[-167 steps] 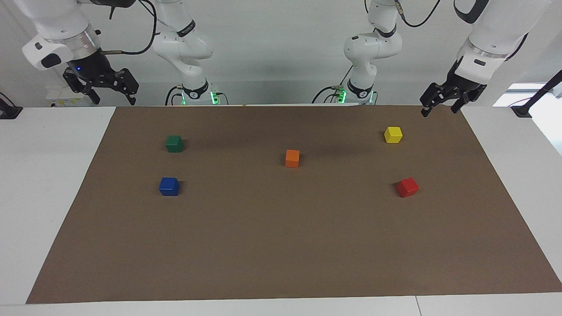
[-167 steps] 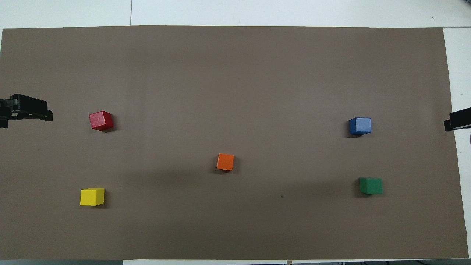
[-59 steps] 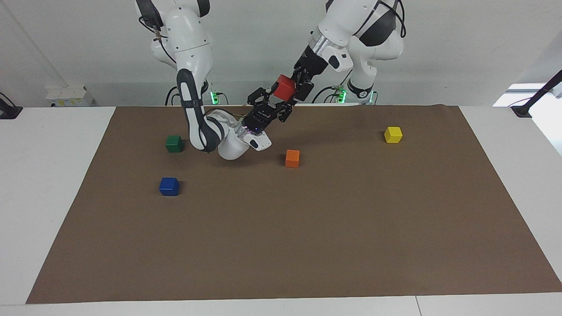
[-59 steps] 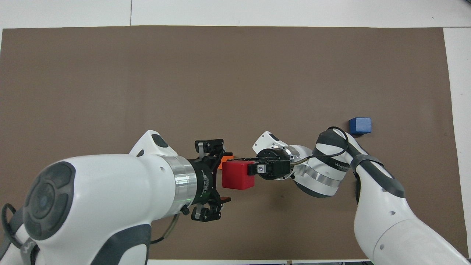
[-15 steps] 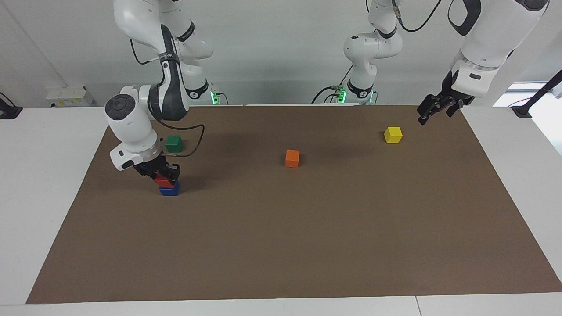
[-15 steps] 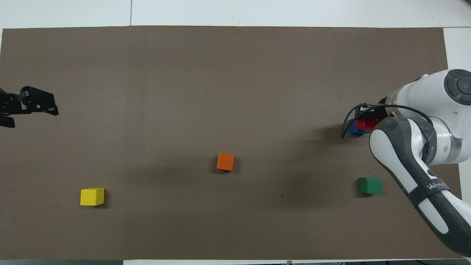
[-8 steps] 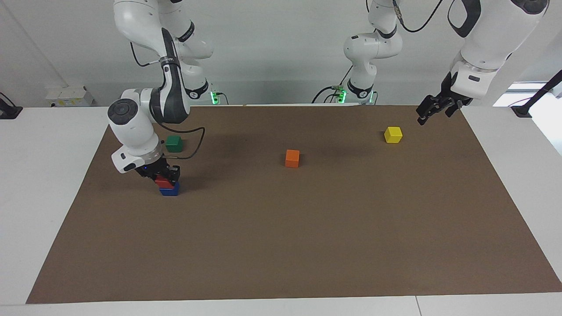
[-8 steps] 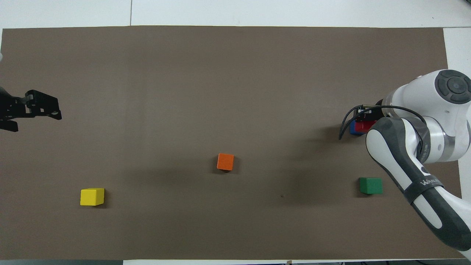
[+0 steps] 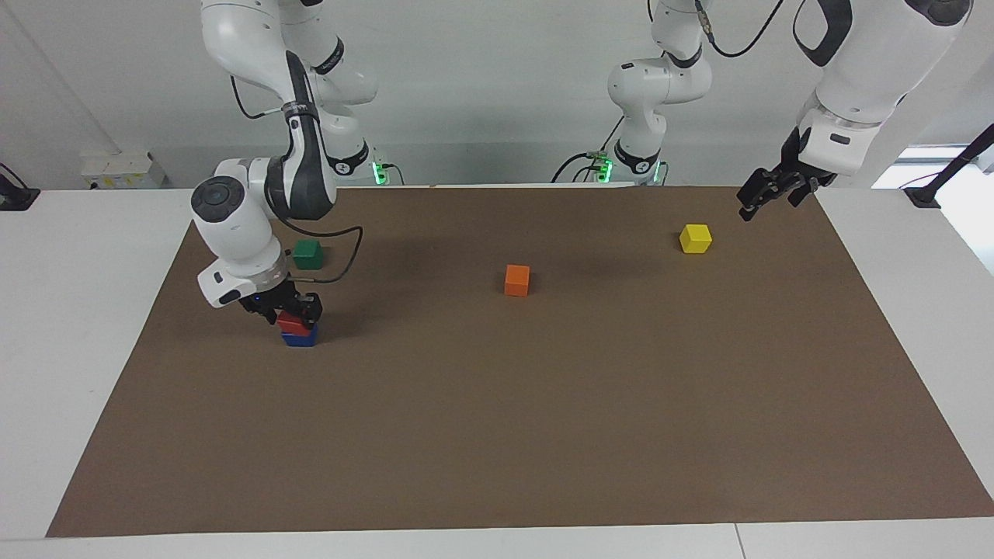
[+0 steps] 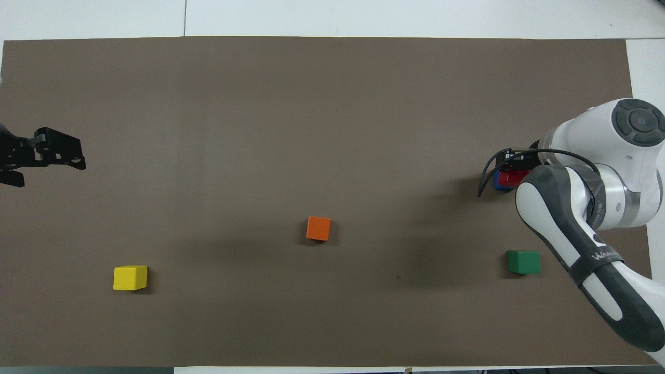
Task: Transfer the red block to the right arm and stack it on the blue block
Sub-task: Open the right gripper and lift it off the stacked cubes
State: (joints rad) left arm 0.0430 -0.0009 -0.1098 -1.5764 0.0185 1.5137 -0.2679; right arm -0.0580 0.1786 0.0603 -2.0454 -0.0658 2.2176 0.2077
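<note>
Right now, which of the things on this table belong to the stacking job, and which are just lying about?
Part of the job:
red block, sitting on the blue block
right gripper, at the red block
left gripper, waiting above the mat's edge near the yellow block

Just lying about:
yellow block
orange block
green block

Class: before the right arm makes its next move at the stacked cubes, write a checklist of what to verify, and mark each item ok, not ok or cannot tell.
1. Small glossy red cube sits on the small dark blue cube: ok.
2. Red cube squarely aligned on the blue one: cannot tell.
3. Right gripper has let go of the red cube: cannot tell; its fingers are around the cube.
4. Dark green cube, nearer the robots, stands apart from the stack: ok.
5. Left gripper waits in the air at its own end of the table, off to one side of the small yellow cube: ok.
</note>
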